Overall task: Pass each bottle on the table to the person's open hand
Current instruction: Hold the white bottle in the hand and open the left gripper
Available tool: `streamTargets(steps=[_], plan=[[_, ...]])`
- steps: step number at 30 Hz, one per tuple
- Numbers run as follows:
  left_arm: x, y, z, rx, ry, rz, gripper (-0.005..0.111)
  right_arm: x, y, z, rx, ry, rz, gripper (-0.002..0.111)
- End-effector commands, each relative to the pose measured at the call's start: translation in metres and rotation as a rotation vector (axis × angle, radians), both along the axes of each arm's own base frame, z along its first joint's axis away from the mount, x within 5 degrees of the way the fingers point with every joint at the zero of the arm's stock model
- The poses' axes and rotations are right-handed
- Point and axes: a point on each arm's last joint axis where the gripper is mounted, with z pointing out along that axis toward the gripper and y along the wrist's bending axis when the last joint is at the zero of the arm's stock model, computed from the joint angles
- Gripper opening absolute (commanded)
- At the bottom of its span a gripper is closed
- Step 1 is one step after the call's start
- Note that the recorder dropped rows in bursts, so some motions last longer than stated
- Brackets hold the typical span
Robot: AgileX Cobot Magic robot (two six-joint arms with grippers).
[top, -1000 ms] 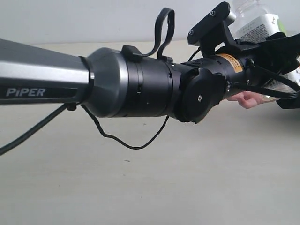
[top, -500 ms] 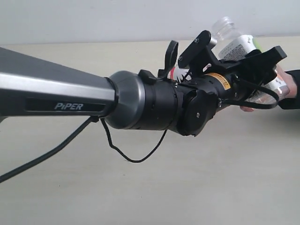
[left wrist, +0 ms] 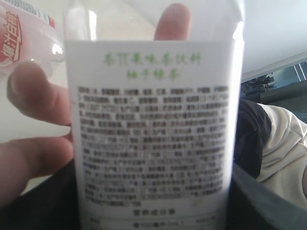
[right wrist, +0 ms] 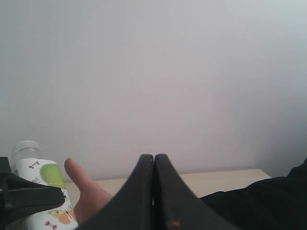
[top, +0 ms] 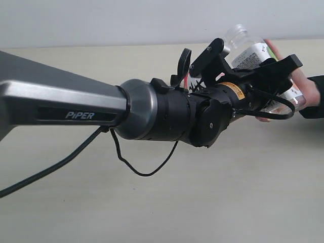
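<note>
My left gripper [top: 284,83] reaches far to the right and is shut on a clear bottle [top: 251,52] with a white and green label, held tilted above the table [top: 202,202]. The person's hand [top: 305,90] lies against the bottle's far side. In the left wrist view the label of the bottle [left wrist: 153,124] fills the frame, and the person's fingers [left wrist: 36,96] curl around it. Dark gripper [left wrist: 153,213] jaws flank it. A second bottle [left wrist: 21,28] with a red label shows beside the hand. My right gripper [right wrist: 154,159] is shut on nothing, facing the hand [right wrist: 86,196] and the bottle [right wrist: 36,172].
The person's dark sleeve [top: 315,96] enters from the right edge. A red-labelled bottle [top: 188,78] peeks out behind my left wrist. A loose black cable [top: 144,169] hangs under the arm. A pale wall [right wrist: 168,72] backs the table.
My left arm has swung and lowered, carrying the bottle against the person's hand. The fingers now wrap the bottle. The right gripper has not moved.
</note>
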Motion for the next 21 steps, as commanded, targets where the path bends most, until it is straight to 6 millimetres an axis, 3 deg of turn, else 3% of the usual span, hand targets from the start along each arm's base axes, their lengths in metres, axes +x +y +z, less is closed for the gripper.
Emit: streamTargets(steps=[1, 4, 8, 21], plan=[[0.0010, 0.0002, 0.0029, 0.000, -0.024, -0.010, 0.052, -0.0003, -0.0002, -0.0010, -0.003, -0.002, -0.005, 0.000], [-0.0003, -0.0009, 0.0035, 0.018, -0.058, -0.041, 0.068, -0.0003, -0.0002, -0.0010, -0.003, -0.002, -0.005, 0.000], [-0.0004, -0.0009, 0.0033, -0.003, -0.027, -0.031, 0.079, -0.0003, -0.0002, -0.0010, -0.005, -0.002, -0.006, 0.000], [-0.0005, -0.0009, 0.0030, -0.002, -0.023, -0.031, 0.079, -0.0003, -0.0002, -0.0010, -0.005, -0.002, -0.006, 0.000]])
